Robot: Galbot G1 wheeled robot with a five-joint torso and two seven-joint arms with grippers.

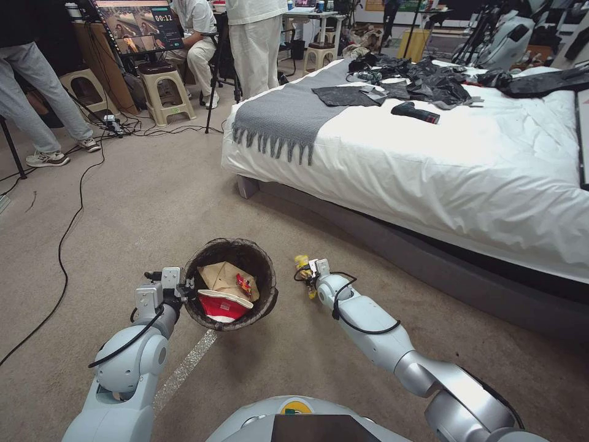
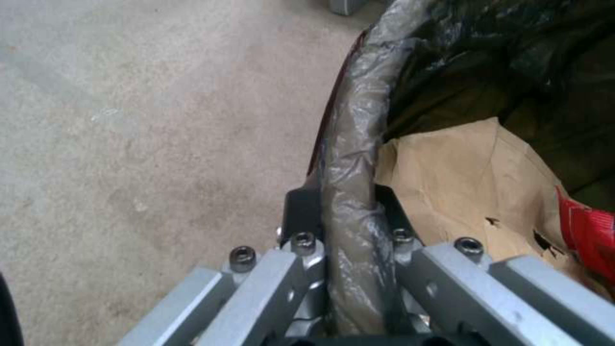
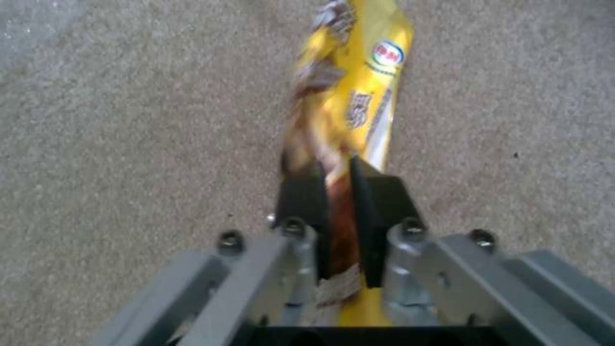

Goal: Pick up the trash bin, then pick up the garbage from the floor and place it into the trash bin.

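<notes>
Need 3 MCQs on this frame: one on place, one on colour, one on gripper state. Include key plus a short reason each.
1. Where does the left gripper grip the trash bin?
A. on its bag-lined rim
B. under its base
C. on a side handle

2. What is the main colour of the snack wrapper in the right gripper?
A. blue
B. yellow
C. green

3. What is the state of the right gripper?
A. wide open above the carpet
B. shut on nothing
C. shut on the wrapper

Key:
1 A, the left wrist view shows the fingers straddling the bagged rim.
2 B, the right wrist view shows a mostly yellow wrapper with brown print.
3 C, the wrapper is pinched between the pads, beside the bin in the head view.
</notes>
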